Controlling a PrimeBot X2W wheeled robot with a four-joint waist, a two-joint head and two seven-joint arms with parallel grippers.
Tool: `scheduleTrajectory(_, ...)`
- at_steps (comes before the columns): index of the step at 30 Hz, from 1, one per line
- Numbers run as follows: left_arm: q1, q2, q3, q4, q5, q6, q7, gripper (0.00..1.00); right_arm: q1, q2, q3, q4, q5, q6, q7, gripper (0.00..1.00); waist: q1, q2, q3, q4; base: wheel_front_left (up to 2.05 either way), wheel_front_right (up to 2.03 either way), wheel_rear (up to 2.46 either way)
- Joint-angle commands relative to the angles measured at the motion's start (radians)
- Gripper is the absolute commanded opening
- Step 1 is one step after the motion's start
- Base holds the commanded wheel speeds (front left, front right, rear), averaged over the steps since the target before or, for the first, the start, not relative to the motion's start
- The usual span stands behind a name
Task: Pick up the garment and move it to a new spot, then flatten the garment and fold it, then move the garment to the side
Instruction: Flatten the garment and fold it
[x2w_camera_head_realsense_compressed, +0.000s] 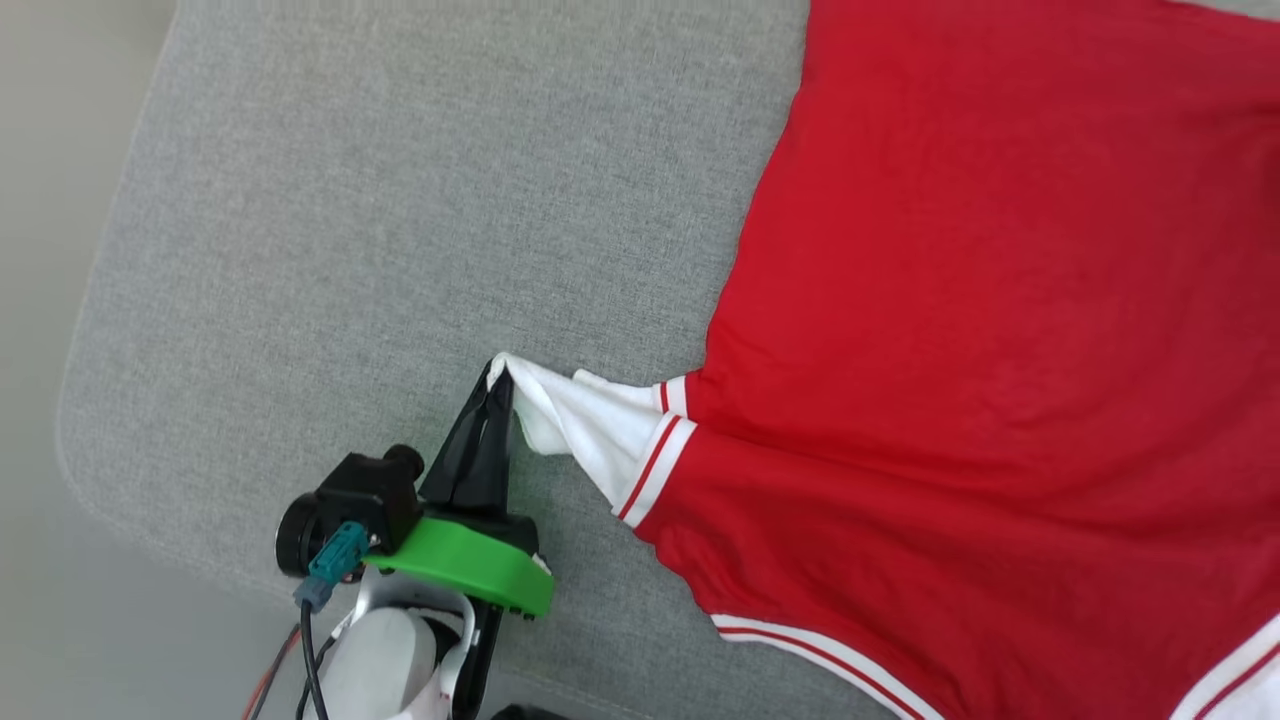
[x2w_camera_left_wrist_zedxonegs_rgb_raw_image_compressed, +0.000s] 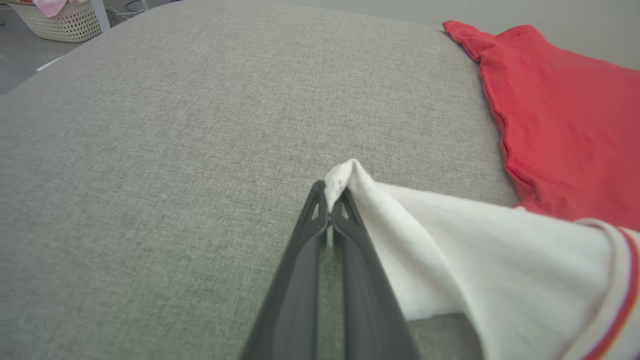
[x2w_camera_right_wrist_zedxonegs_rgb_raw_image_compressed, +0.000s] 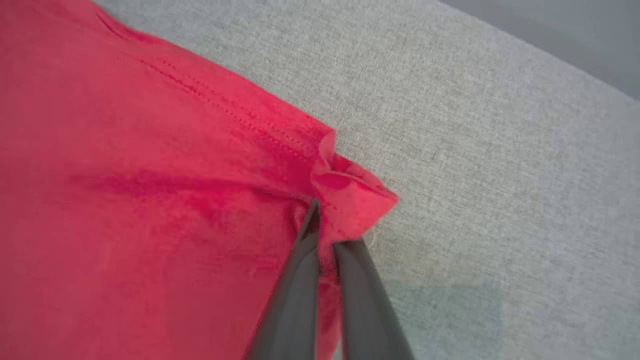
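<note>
Now, garment (x2w_camera_head_realsense_compressed: 1000, 300) spread plain red face up on grey surface (x2w_camera_head_realsense_compressed: 400, 200). Left gripper (x2w_camera_head_realsense_compressed: 497, 385) jaws pinched on white sleeve tip (x2w_camera_left_wrist_zedxonegs_rgb_raw_image_compressed: 345, 172); right gripper (x2w_camera_right_wrist_zedxonegs_rgb_raw_image_compressed: 330, 225) jaws clamped on red corner (x2w_camera_right_wrist_zedxonegs_rgb_raw_image_compressed: 360, 195), probably hem: likely tensioning cloth flat.

Soft matt red cloth garment (x2w_camera_head_realsense_compressed: 980, 300); coarse grey woven upholstery (x2w_camera_head_realsense_compressed: 400, 200); smooth green plastic mount (x2w_camera_head_realsense_compressed: 470, 562).
</note>
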Motion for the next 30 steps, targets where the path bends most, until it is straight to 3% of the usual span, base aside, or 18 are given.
scheduleTrajectory(1,0.021,-0.005,0.008,0.004,0.013,-0.003,-0.006,0.0,0.031,-0.004,0.009,-0.002,0.016,-0.001,-0.035,0.0,-0.0001,0.0,-0.082,-0.038,0.0,0.0,0.0)
scheduleTrajectory(16,0.163,0.023,0.093,0.025,0.029,0.005,-0.006,0.0,0.381,-0.128,0.061,-0.173,0.165,-0.001,-0.241,0.0,-0.0001,0.0,-0.31,-0.169,0.0,0.0,0.0)
scheduleTrajectory(24,0.207,0.04,0.113,0.037,0.026,0.009,-0.006,0.0,0.639,-0.12,-0.036,-0.25,0.198,-0.001,-0.299,0.0,-0.0001,0.0,-0.375,-0.218,0.0,0.0,0.0)
scheduleTrajectory(30,0.229,0.05,0.118,0.042,0.019,0.011,-0.006,0.0,0.883,-0.075,-0.137,-0.292,0.205,-0.001,-0.32,0.0,-0.0001,0.0,-0.404,-0.238,0.0,0.0,0.0)
